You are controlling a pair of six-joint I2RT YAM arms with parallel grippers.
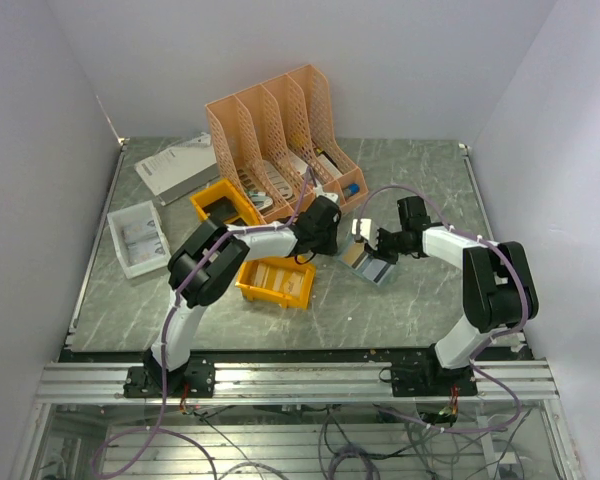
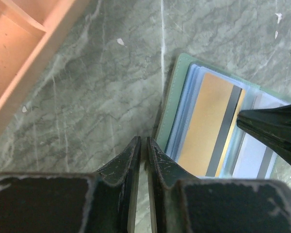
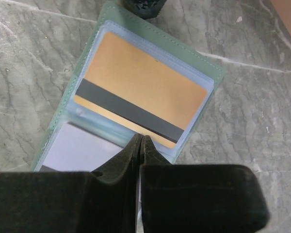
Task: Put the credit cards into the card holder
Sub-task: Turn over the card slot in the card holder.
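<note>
Card holder (image 3: 203,73) lies open on bench (image 2: 87,97), tan card (image 3: 140,73) w/ dark stripe seen in its clear sleeve. Right claw (image 3: 140,141) is closed tight, tips at card's edge; left claw (image 2: 144,143) is barely parted, empty, beside holder's rim. Step judged: seating card; next, gentle inward nudge needed

pale card (image 3: 82,145) half hidden behind right fingers (image 3: 119,165), card holder (image 2: 172,97) cut off by right edge

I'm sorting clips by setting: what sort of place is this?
Likely a robotics lab test cell: a marble-patterned table boxed in by plain white walls, an aluminium mounting rail, loose cables below.
</note>
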